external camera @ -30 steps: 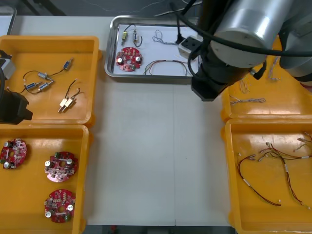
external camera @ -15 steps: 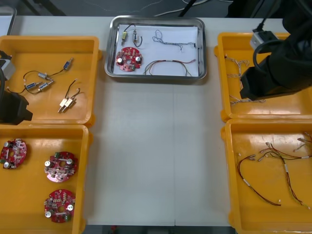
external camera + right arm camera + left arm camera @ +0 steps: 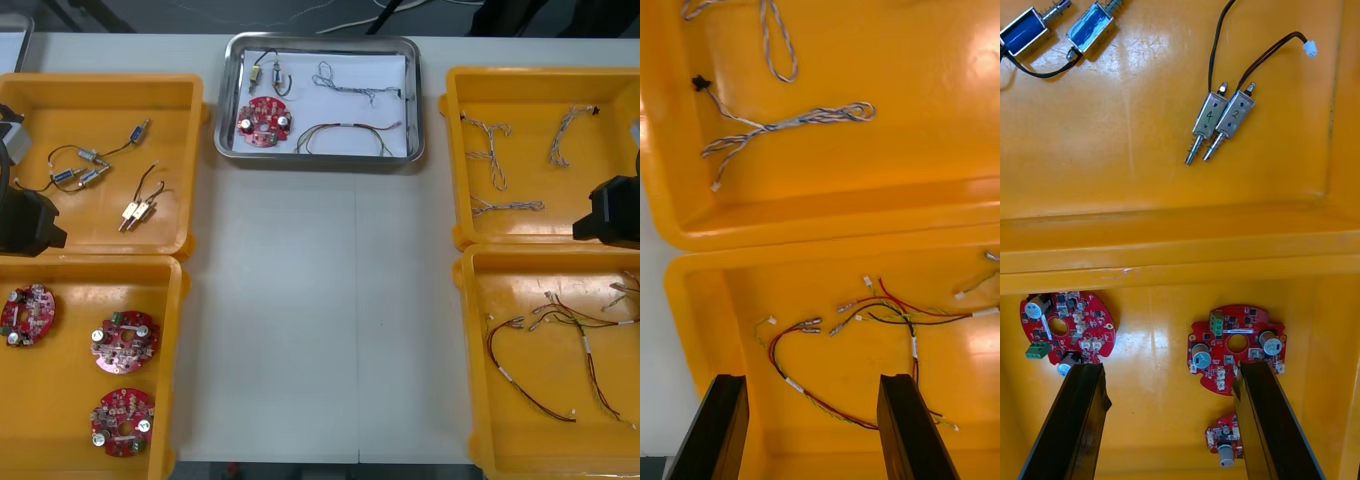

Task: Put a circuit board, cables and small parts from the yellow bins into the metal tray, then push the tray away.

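The metal tray [image 3: 318, 162] stands at the table's far middle, white inside. In it lie a round red circuit board [image 3: 264, 120], a red and yellow cable [image 3: 345, 135], a twisted blue and white cable [image 3: 350, 85] and two small metal parts [image 3: 257, 72] on black leads. My right gripper [image 3: 811, 382] is open and bare above the red and yellow cables [image 3: 865, 322] in the near right bin [image 3: 707, 300]. My left gripper [image 3: 1169, 369] is open too, hovering over circuit boards [image 3: 1236, 349] in the near left bin.
The far left bin [image 3: 100, 90] holds small metal parts [image 3: 137, 210] with black leads. Twisted blue and white cables [image 3: 495, 150] lie in the far right bin. My left arm [image 3: 25, 220] sits at the table's left edge, my right arm [image 3: 612, 212] at its right edge.
My right arm has swung back from over the tray's right end to the right edge, above the seam between the two right bins. The left arm has not moved.
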### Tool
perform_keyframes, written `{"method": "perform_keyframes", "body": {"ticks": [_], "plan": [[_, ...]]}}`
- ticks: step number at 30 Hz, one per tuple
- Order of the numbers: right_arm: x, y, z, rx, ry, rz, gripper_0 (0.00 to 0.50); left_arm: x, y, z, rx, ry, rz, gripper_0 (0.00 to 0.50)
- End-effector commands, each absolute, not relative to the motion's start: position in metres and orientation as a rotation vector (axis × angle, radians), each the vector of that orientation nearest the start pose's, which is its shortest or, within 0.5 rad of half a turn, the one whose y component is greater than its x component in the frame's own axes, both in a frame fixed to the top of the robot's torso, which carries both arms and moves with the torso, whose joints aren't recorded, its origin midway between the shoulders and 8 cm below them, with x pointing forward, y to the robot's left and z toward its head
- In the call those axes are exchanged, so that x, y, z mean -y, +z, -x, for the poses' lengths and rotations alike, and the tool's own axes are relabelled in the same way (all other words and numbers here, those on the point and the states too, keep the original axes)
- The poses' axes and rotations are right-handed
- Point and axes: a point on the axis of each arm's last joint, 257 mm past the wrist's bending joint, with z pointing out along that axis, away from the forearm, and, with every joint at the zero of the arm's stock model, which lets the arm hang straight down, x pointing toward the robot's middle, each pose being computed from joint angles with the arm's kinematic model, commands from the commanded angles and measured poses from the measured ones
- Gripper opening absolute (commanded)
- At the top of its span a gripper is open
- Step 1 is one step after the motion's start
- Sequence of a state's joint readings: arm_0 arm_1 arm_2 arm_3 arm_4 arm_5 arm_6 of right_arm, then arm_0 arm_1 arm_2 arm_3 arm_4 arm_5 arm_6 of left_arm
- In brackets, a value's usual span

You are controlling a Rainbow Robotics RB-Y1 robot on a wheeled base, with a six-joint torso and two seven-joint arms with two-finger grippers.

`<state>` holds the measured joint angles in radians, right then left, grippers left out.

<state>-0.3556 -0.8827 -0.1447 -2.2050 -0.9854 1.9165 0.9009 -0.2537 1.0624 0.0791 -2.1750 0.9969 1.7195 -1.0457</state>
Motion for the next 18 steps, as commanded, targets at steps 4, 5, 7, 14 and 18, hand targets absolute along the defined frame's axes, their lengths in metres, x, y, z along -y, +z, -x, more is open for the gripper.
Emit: {"method": "perform_keyframes", "body": {"ticks": [4,5,7,14,18], "plan": [[0.345,-0.128,-0.37,-2.655,0.039,-0.191,0.5,-0.364,-0.125,-0.397,-2.616,0.111,-0.054,0.5],[0.348,-0.129,-0.367,-2.655,0.034,-0.191,0.5,-0.364,-0.125,-0.397,-2.616,0.111,-0.054,0.5],[0.35,-0.133,-0.362,-2.663,0.026,-0.187,0.5,-0.364,-0.125,-0.397,-2.616,0.111,-0.054,0.5],[0.351,-0.148,-0.343,-2.688,0.01,-0.157,0.5,-0.364,-0.125,-0.397,-2.616,0.111,-0.054,0.5],[0.354,-0.158,-0.338,-2.699,0.0,-0.163,0.5,-0.364,-0.125,-0.397,-2.616,0.111,-0.054,0.5]]}}
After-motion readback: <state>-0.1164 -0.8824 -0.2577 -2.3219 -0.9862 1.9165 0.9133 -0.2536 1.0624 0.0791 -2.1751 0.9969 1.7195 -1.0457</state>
